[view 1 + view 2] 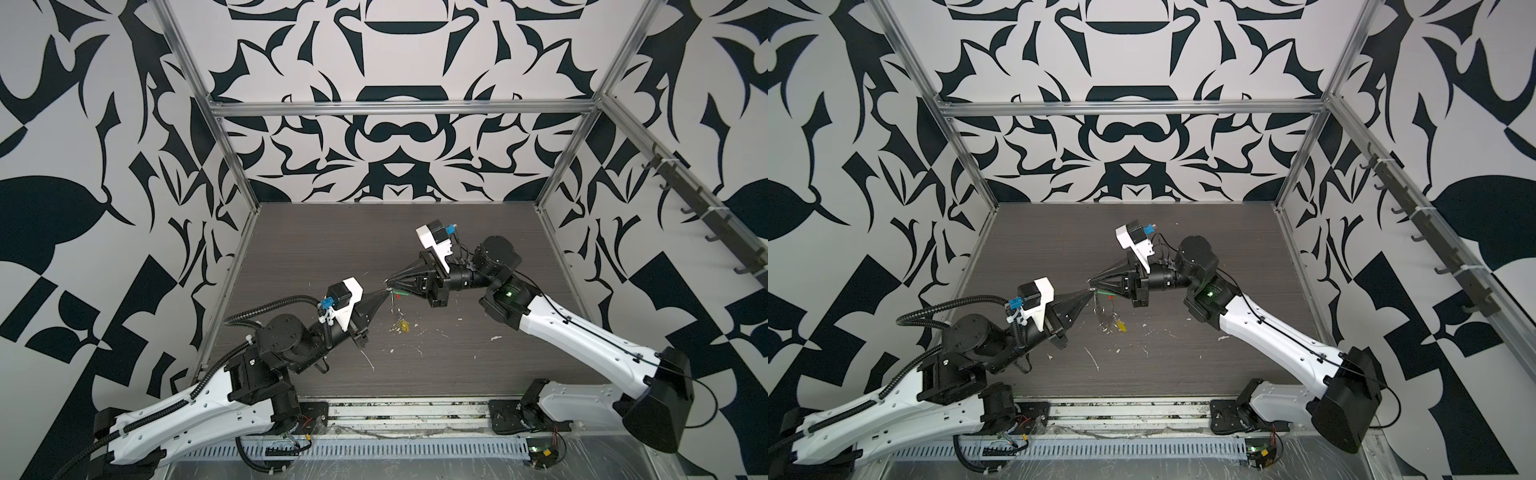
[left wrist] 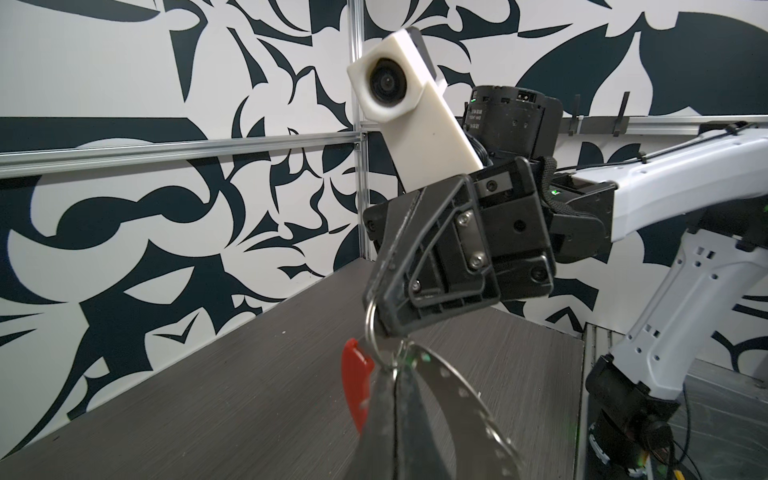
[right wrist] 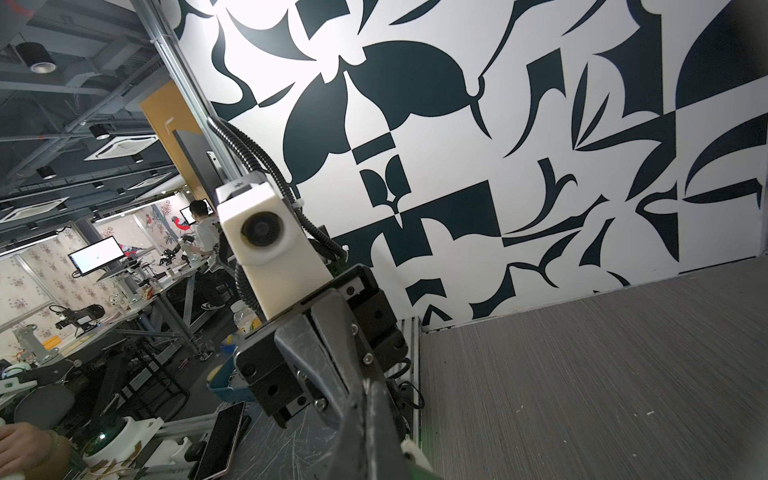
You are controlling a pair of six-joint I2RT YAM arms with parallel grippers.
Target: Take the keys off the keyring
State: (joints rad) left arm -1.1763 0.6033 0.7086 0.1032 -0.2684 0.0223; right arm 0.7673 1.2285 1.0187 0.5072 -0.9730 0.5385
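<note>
While aloft between closed fingers (image 2: pixel 395 286), keyring (image 2: pixel 455 388) with yellow key (image 1: pixel 403 327)

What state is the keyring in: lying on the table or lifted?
Lifted. In both top views the keyring hangs where the left gripper and right gripper meet, jaws shut; whether the yellow key touches the table, cannot tell.

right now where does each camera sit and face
Top views: high above the arm bases, looking down at the table; both arms, left pincer and right pincer meeting at the keyring.
Left wrist: on the left arm, facing the right pincer; own fingertips show.
Right wrist: on the right arm, facing the left pincer; own fingertips show.
Shared: each wrist view shows the other arm's camera.
</note>
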